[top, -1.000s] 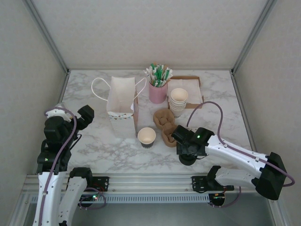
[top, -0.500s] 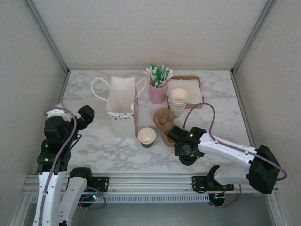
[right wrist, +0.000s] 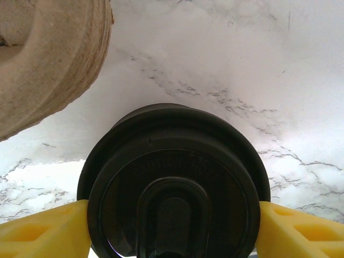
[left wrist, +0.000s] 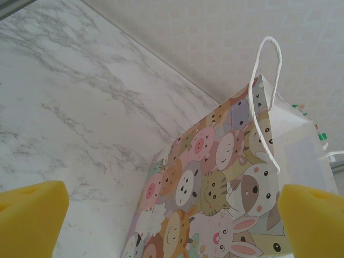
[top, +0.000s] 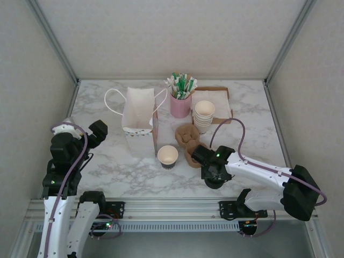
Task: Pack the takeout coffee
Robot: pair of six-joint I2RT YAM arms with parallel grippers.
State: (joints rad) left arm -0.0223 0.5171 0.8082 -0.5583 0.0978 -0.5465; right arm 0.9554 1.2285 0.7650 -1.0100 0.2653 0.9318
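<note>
Since the right claw straddles the black lid, pinch not discernible, it should squeeze evenly and lift straight toward the open coffee cup at ten o'clock.

Pulp carrier near right fingers, ahead-left; marble ahead-right bare.

There is one white paper bag, well off to the left of the right gripper. One open paper cup stands near its left side. One black lid sits between its fingers. Past the gripper are one stack of cups, one pink pot of sticks and one tray of napkins. The brown cup holders are too bunched to count.
</note>
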